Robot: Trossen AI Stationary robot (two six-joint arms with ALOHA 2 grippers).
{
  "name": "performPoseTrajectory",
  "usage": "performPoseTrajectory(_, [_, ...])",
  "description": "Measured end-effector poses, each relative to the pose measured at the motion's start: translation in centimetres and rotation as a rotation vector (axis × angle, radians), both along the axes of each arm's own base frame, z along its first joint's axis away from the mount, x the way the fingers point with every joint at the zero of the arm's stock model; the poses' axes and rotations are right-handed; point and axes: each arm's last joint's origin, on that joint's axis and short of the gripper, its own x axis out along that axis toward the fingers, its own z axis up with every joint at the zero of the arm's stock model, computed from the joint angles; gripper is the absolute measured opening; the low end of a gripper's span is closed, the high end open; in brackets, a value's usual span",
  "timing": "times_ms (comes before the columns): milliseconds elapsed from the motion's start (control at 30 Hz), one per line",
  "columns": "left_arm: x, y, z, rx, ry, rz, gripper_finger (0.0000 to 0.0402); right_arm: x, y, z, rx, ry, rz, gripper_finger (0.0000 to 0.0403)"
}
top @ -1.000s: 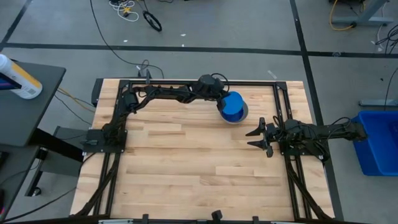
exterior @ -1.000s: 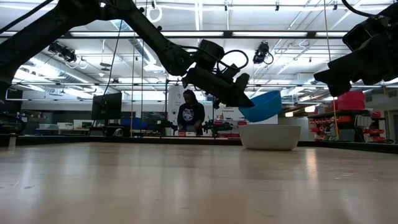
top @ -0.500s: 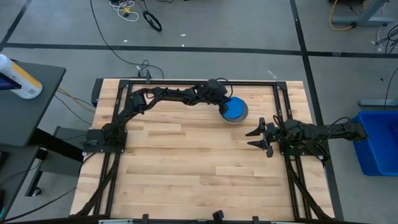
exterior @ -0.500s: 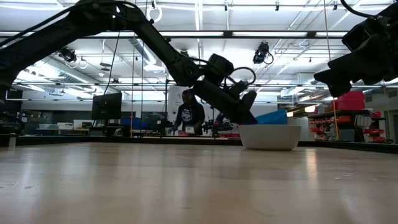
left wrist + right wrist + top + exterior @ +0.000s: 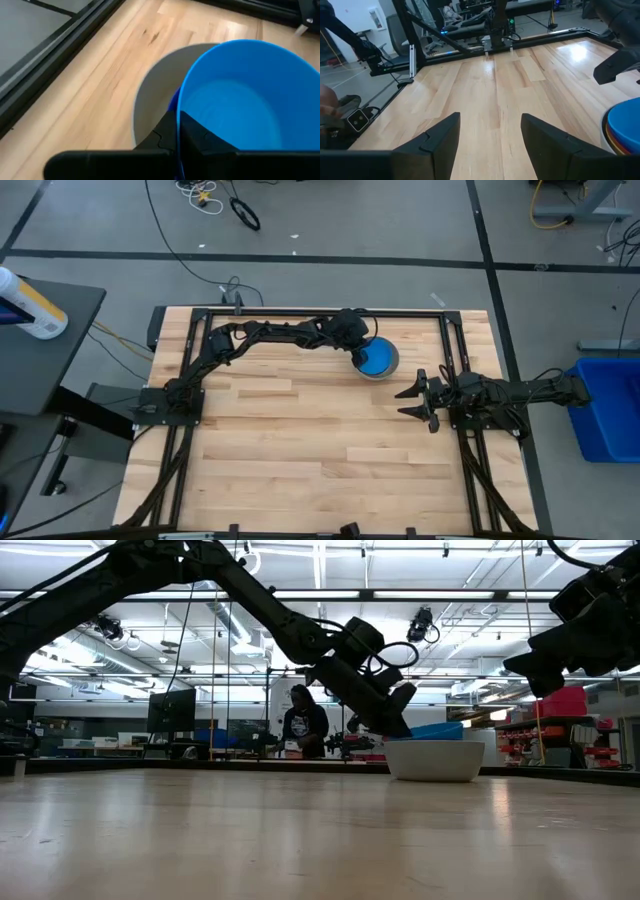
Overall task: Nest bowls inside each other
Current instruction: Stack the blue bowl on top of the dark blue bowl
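while pinching its rim, left tool (image 5: 362, 351) holds light blue bowl (image 5: 377, 357) inside grey bowl (image 5: 434, 760), right tool (image 5: 412, 398) wide, well apart

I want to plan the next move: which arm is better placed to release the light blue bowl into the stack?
Left. Its hand grips the light blue bowl inside the grey bowl; the right hand waits aside, open.
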Motion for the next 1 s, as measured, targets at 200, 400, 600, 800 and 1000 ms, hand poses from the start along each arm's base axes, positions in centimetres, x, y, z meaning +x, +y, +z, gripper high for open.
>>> performPoseTrajectory(200, [0.5,-0.6,1.3,0.017,0.089,0.009,0.0006,0.0,0.0,0.0,0.003,0.001,-0.001,0.0224])
performPoseTrajectory(400, [1.0,-1.2,2.7,0.063,0.122,-0.001,0.0006,0.0,0.0,0.0,0.009,0.001,-0.002,0.0213])
performPoseTrajectory(600, [0.7,-0.9,2.4,0.013,0.140,-0.022,0.0006,0.0,0.0,0.0,0.036,0.004,-0.006,0.0199])
performPoseTrajectory(800, [0.5,-0.8,1.9,-0.009,0.163,-0.021,0.0012,0.0,0.0,0.0,0.045,0.005,-0.007,0.0190])
performPoseTrajectory(1000, [0.9,-1.4,2.1,0.032,0.147,-0.061,0.0081,0.0,0.0,0.0,0.052,0.006,-0.008,0.0187])
